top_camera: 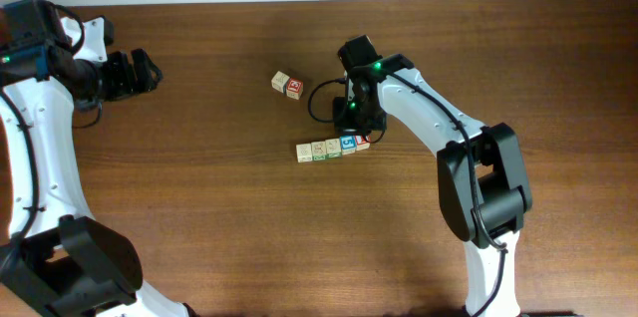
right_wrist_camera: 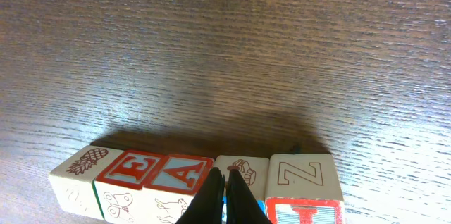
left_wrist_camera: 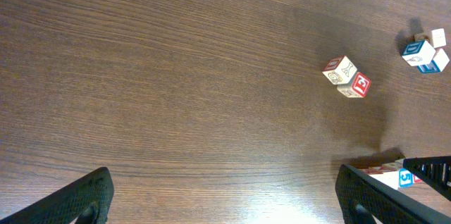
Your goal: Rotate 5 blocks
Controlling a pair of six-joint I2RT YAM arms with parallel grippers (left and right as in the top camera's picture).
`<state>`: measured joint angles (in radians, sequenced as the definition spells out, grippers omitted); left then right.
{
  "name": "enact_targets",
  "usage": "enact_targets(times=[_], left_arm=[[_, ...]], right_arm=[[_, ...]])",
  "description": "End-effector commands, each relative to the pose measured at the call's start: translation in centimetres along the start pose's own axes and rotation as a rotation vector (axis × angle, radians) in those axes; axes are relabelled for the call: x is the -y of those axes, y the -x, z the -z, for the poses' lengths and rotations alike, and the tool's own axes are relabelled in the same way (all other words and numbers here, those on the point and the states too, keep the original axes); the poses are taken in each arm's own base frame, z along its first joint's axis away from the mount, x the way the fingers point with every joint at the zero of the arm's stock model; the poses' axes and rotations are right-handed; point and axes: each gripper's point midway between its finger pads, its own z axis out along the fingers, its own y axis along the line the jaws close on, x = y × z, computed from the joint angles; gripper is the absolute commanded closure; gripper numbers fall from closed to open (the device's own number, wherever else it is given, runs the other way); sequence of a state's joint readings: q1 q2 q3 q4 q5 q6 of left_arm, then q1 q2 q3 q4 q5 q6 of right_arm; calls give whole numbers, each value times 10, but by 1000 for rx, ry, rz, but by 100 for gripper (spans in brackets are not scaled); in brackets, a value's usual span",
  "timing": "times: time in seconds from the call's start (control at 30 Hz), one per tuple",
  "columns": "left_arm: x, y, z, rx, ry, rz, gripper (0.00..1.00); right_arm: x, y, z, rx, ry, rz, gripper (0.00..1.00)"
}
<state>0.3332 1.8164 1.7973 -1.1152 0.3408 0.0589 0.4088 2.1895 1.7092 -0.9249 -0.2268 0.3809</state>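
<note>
The right claw (right_wrist_camera: 225,184) is seen fully closed, its 2 fingers pressed together and nothing held between them. Its tips are placed against the far side of the 5 blocks (right_wrist_camera: 180,175), at the seam between the cube marked A and the next cube toward the one marked Z. Whether the tips really touch the wood cannot be told. The 5 blocks are joined side against side as 1 line. In the overhead view this line is found a little right of the middle of the tabletop (top_camera: 199,207), slightly slanted, with its right end nearer to the far edge.

Beyond the line, toward the far edge, a pair of cubes (top_camera: 287,84) is laid, 1 plain and 1 red-marked, touching each other and apart from the line. A cluster of small cubes (left_wrist_camera: 425,49), 1 of them blue-marked, is shown only in the left wrist view, too small for more to be told.

The left claw (top_camera: 152,70) is held near the far left corner of the tabletop, opened wide, with only bare wood between its fingers.
</note>
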Motion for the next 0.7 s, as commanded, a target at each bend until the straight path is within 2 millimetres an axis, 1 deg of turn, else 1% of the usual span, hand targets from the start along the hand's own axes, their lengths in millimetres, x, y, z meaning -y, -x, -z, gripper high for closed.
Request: enact_targets(times=[0.0,0.47,0.57,0.6,0.67], left_arm=[[2,6,5,20,-9,1,1],[2,6,5,20,-9,1,1],[2,6,5,20,-9,1,1],[2,6,5,20,-9,1,1],[2,6,5,20,-9,1,1]], right_arm=[[1,-5,-10,-30,-5,5,94],[0,-5,-10,-28,-2,5,95],[3,6,-3,1,4,1,93],[6,17,4,27,11,-12,92],[13,28,13,54,16,-31,91]])
